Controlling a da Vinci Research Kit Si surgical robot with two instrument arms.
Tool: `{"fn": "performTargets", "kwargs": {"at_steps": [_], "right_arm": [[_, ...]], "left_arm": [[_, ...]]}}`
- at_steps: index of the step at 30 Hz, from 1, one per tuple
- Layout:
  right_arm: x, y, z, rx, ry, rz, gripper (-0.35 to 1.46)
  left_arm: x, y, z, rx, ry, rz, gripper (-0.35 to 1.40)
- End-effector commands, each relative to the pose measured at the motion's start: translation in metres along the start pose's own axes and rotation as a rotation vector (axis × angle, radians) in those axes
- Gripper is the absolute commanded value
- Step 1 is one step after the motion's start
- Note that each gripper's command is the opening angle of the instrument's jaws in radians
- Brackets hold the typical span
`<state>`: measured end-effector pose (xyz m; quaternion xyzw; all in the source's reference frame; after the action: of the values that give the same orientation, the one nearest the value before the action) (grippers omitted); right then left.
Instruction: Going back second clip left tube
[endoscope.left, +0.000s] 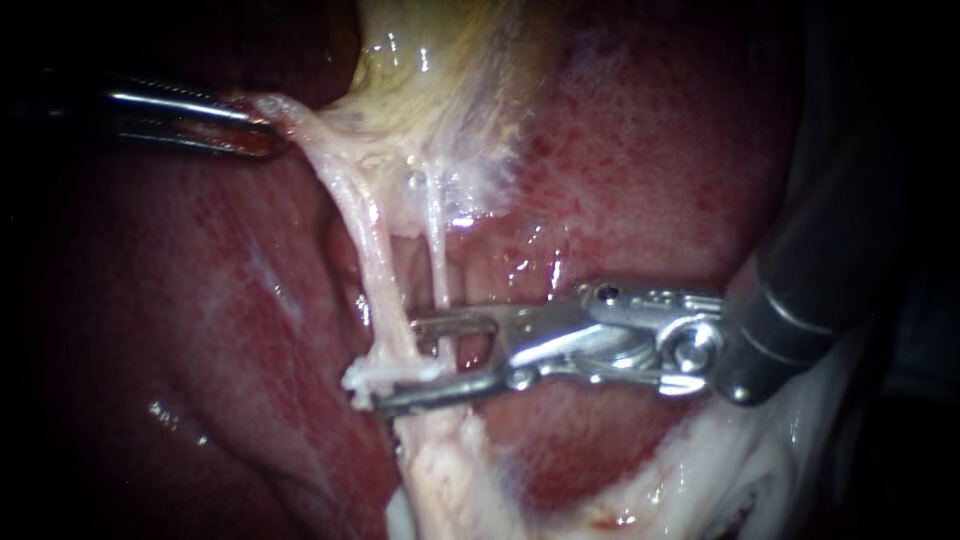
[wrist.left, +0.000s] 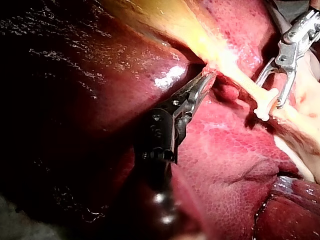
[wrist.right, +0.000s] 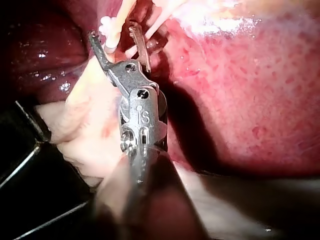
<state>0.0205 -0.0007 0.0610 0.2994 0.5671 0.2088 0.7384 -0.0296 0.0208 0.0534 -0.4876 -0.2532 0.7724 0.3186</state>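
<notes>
Upper left of frame: left instrument (endoscope.left: 258, 132), clamped on pale tissue (endoscope.left: 292, 115) at the head of the left tube (endoscope.left: 372, 262), pulling it taut.

Centre, slightly low: right instrument (endoscope.left: 398, 362), entering from the right, jaws parted and gripping nothing, but not clear of the work. Left tube at the tips, thin right tube (endoscope.left: 437, 255) crossing the gap.

One white clip (endoscope.left: 390, 373) across the left tube, just beside the lower jaw. No other clip made out on that tube, so count unconfirmed.

Judged: clipping apparently done, retreat hardly begun. Left to do: draw the open jaws rightward over the liver (endoscope.left: 650, 160), free of both tubes, without snagging the clip.
</notes>
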Motion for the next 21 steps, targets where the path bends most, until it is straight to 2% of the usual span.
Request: {"fn": "performTargets", "kwargs": {"at_steps": [1, 7, 11, 13, 17, 19, 21], "right_arm": [[0.0003, -0.0002, -0.0005, -0.004, 0.001, -0.023, 0.5], [0.0004, -0.0007, -0.0028, -0.017, 0.001, -0.124, 0.5], [0.0004, -0.0012, -0.0054, -0.025, -0.009, -0.215, 0.5], [0.0004, -0.0014, -0.0066, -0.032, -0.033, -0.253, 0.5], [0.0009, -0.0018, -0.0097, -0.051, -0.138, -0.315, 0.5], [0.0012, -0.0019, -0.011, -0.057, -0.156, -0.326, 0.5], [0.0017, -0.0019, -0.0125, -0.061, -0.156, -0.33, 0.5]], "left_arm": [[0.0, 0.0, 0.0, -0.001, 0.0, 0.001, -0.35], [0.0, 0.0, -0.0001, -0.001, 0.0, 0.001, -0.35], [-0.0001, 0.0, -0.0002, -0.002, 0.0, 0.002, -0.35], [-0.0002, -0.0001, -0.0002, -0.002, 0.0, 0.002, -0.35], [-0.0003, -0.0001, -0.0001, -0.001, 0.0, 0.002, -0.35], [-0.0003, -0.0002, -0.0001, -0.002, 0.0, 0.003, -0.35], [-0.0004, -0.0003, 0.0, -0.001, 0.0, 0.003, -0.35]]}}
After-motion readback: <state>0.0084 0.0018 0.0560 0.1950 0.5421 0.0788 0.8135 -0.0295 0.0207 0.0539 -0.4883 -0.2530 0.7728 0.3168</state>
